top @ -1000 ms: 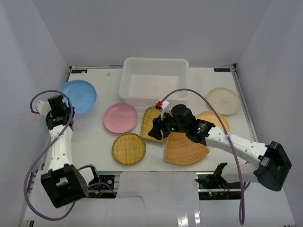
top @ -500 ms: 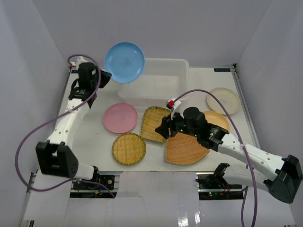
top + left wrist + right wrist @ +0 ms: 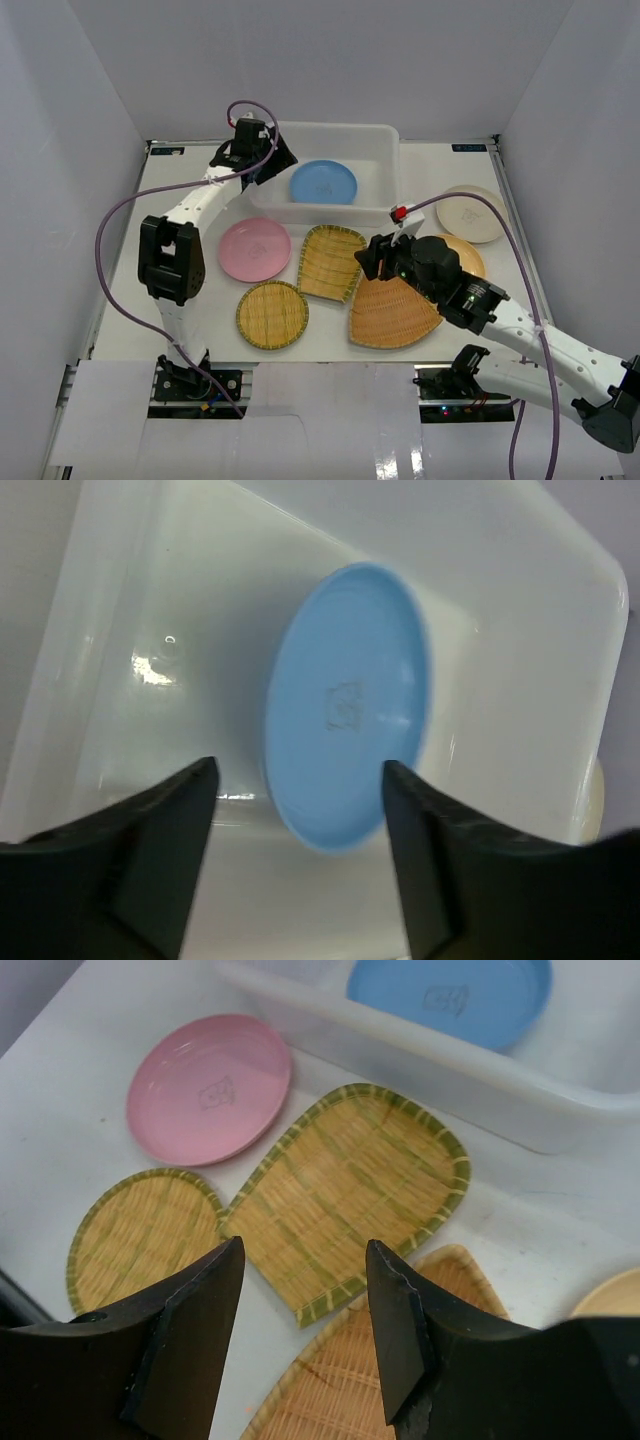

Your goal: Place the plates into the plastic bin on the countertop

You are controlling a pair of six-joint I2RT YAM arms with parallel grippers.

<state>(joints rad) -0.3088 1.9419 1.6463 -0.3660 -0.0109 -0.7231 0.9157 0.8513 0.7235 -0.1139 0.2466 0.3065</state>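
Fig. 1. As I see my rig: the left arm [image 3: 195, 205] and right arm [image 3: 520, 335] are white tubular links joined by bulky black joint housings. A purple cable [image 3: 250, 102] trails loose beside each arm; the right arm's carries a red tab [image 3: 400, 213]. Through the wrist cameras, my left fingers [image 3: 160, 850] and right fingers [image 3: 185, 1340] are matt black, broad, angular wedges

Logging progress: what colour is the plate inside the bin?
Blue plate; left wrist view shows it best.
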